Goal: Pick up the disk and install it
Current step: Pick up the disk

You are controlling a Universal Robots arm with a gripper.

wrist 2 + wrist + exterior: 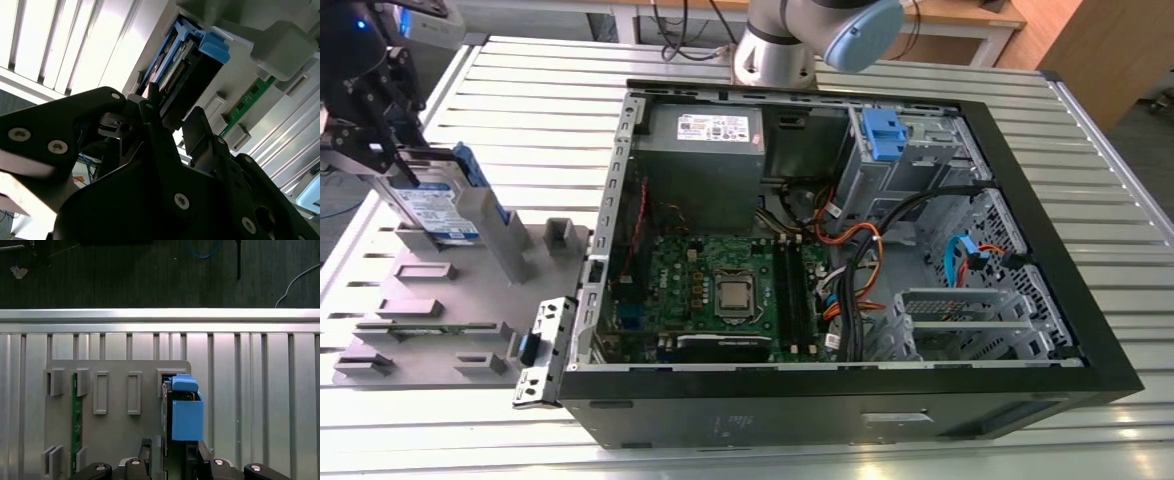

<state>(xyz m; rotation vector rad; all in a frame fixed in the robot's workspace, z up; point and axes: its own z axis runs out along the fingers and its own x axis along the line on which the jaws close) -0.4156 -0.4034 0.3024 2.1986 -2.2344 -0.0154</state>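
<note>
1. Exterior view showing gripper (pixel 394 160) hanging at the exterior view's left, over the grey rack (pixel 440 300).
2. Disk (pixel 440 205) standing on edge in a rack slot, blue rail uppermost, not lifted.
3. Fingers (pixel 145 447) standing apart in the first wrist view, one on each side of the disk's near end, straddling it. Judging from the gap on one side, not clamping yet.
4. Second wrist view agreeing: looking past both finger tips to the disk end sitting between them.
5. Case (pixel 1067 300) lying open on the slatted table (pixel 1121 180), toward the exterior view's right, well apart from the disk.
6. Judging the task as barely begun: gripper lining up at the disk. Grasping, lifting, carrying and seating in the case all remaining undone.
</note>
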